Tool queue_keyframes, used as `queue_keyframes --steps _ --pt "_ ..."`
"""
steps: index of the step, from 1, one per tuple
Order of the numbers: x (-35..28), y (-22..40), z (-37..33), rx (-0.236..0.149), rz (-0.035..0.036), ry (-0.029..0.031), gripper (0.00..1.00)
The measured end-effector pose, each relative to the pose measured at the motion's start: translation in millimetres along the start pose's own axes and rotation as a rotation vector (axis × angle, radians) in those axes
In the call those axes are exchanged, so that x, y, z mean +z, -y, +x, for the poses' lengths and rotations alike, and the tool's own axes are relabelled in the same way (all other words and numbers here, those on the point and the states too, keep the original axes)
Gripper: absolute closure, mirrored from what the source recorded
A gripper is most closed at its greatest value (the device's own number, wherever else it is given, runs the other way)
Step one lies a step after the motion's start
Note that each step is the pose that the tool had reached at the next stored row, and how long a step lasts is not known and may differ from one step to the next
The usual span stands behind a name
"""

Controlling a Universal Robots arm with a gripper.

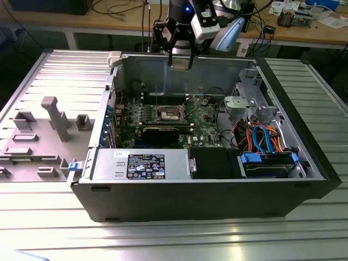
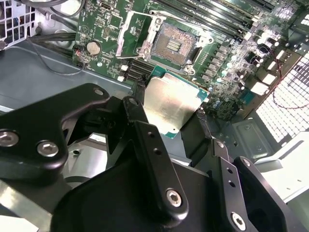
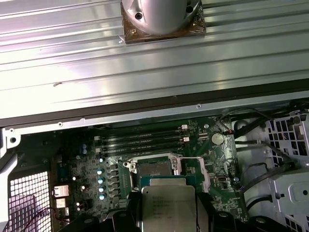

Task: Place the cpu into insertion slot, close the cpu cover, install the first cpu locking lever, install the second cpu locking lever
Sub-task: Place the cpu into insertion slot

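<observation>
Gripping state: tool (image 2: 170, 98) pinched cpu (image 3: 168, 208) by two edges | position: hung above uncovered insertion slot (image 2: 174, 44), apart

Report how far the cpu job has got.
Done: nothing seated yet; the slot is empty and the cover open. In hand: the claw grips the cpu above the board. Left: seating it, closing the cover, both levers.
</observation>
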State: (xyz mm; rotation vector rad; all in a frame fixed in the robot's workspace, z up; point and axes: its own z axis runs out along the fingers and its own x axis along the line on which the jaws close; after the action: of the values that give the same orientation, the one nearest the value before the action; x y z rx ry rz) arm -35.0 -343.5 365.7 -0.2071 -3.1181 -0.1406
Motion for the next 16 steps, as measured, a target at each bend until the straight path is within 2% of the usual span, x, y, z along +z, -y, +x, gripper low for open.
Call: queue_keyframes --steps 5,10,16 --pt "0.1 0.3 2.2 0.023 -0.0005 0.0021 0.45" --pt "0.2 0.5 3.4 0.064 -0.0013 0.0057 0.45" --pt "0.2 0.5 3.8 0.072 -0.0014 0.0065 0.45"
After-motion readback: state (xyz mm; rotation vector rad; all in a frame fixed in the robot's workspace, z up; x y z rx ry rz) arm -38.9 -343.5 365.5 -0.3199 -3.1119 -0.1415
